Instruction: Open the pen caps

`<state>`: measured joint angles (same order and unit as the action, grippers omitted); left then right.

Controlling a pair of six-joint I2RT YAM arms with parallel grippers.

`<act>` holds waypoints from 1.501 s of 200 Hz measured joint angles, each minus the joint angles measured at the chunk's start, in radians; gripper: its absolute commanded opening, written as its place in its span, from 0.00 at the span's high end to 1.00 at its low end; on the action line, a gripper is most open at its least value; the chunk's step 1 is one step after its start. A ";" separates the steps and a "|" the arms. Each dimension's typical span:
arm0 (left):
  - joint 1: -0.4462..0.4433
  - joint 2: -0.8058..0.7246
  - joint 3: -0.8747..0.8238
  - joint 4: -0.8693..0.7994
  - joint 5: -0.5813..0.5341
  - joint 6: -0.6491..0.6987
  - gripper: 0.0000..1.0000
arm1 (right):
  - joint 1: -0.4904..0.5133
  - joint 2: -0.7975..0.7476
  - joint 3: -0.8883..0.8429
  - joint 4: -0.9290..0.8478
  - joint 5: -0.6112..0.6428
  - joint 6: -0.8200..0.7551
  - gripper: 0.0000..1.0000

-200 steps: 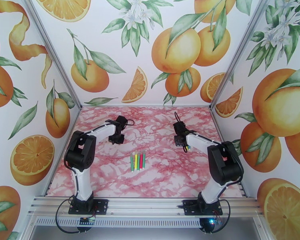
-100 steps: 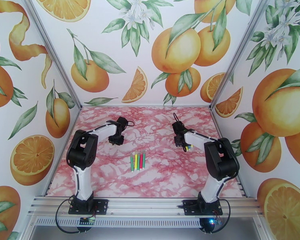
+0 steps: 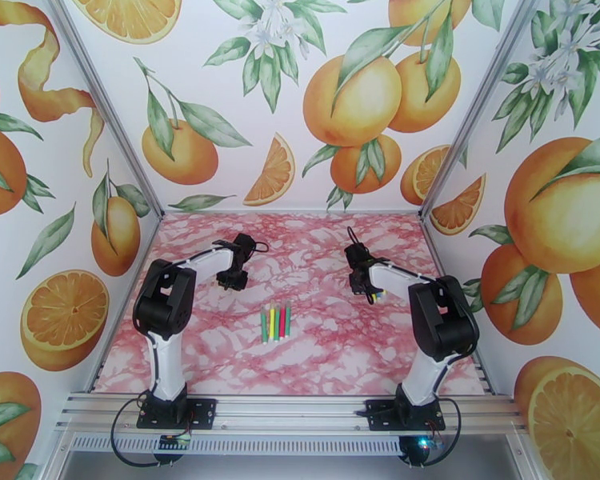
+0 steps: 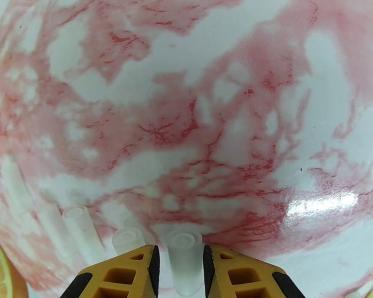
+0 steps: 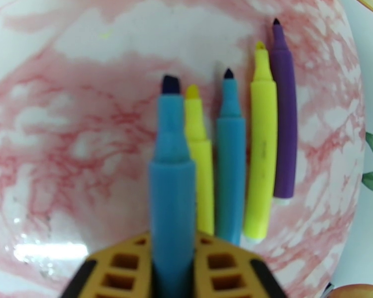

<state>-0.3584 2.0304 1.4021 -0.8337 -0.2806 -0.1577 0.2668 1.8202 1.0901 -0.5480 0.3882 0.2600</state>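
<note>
Over on the left side, my left claw (image 4: 180, 258) was pinched on a clear cap (image 4: 185, 247) right by the loose caps (image 4: 82, 227). My right claw (image 5: 172, 257) gripped a bare blue pen (image 5: 171, 160) above the uncapped pens (image 5: 260, 145). Risk, I'd guess: a sloppy drop sends either pile rolling, and the purple pen (image 5: 284, 120) lay closest to the table (image 3: 324, 362) edge. Mid-table, the row of pens (image 3: 275, 322) had plenty of open room around it.
</note>
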 measured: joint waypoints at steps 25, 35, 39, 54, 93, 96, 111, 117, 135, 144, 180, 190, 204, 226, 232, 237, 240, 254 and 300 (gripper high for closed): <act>0.000 0.000 0.000 0.000 0.001 0.000 0.68 | 0.000 0.000 0.000 -0.002 0.008 0.000 0.75; 0.000 0.000 0.000 0.000 0.003 0.000 0.68 | 0.000 0.000 0.000 -0.002 0.010 0.000 0.74; 0.000 0.000 0.000 0.000 0.004 0.000 0.67 | 0.000 0.000 0.000 -0.002 0.010 0.000 0.74; 0.000 -0.002 0.000 0.000 0.009 0.000 0.67 | 0.000 0.000 0.000 -0.002 0.010 0.000 0.74; -0.002 -0.018 0.000 0.003 0.038 0.000 0.66 | 0.000 0.000 0.000 -0.002 0.013 0.000 0.73; -0.002 -0.021 0.000 0.004 0.039 0.000 0.66 | 0.000 0.000 0.000 -0.002 0.013 0.000 0.73; -0.002 -0.040 -0.002 0.009 0.047 0.000 0.66 | 0.000 -0.001 0.000 -0.002 0.013 0.000 0.71; -0.002 -0.051 -0.003 0.010 0.049 0.000 0.66 | 0.000 -0.003 0.000 -0.002 0.013 0.000 0.70; -0.002 -0.083 -0.007 0.022 0.062 0.000 0.65 | 0.000 -0.019 -0.001 -0.003 0.012 0.000 0.68; -0.002 -0.101 -0.011 0.031 0.072 0.000 0.65 | 0.000 -0.037 -0.002 -0.002 0.010 0.000 0.66; 0.000 -0.168 -0.034 0.080 0.124 -0.001 0.60 | 0.002 -0.135 -0.017 0.005 -0.039 0.000 0.63; 0.000 -0.183 -0.045 0.096 0.137 -0.001 0.58 | 0.006 -0.159 -0.022 0.008 -0.056 0.002 0.63; 0.002 -0.205 -0.064 0.121 0.158 -0.001 0.57 | 0.018 -0.185 -0.031 0.017 -0.079 0.005 0.63; 0.005 -0.231 -0.091 0.155 0.196 -0.001 0.57 | 0.053 -0.207 -0.038 0.026 -0.107 0.009 0.62; 0.005 -0.236 -0.097 0.164 0.205 -0.002 0.57 | 0.066 -0.210 -0.038 0.028 -0.113 0.011 0.62; 0.005 -0.240 -0.103 0.173 0.212 -0.002 0.57 | 0.077 -0.211 -0.038 0.029 -0.118 0.012 0.61; 0.005 -0.242 -0.106 0.178 0.216 -0.002 0.57 | 0.083 -0.212 -0.038 0.030 -0.120 0.012 0.61; 0.005 -0.256 -0.125 0.206 0.236 -0.001 0.53 | 0.117 -0.212 -0.040 0.033 -0.131 0.016 0.61; 0.010 -0.309 -0.198 0.306 0.316 -0.005 0.49 | 0.213 -0.212 -0.040 0.055 -0.196 0.039 0.60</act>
<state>-0.3489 1.7218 1.2045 -0.5274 0.0353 -0.1623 0.4797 1.6077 1.0496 -0.4934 0.1917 0.2989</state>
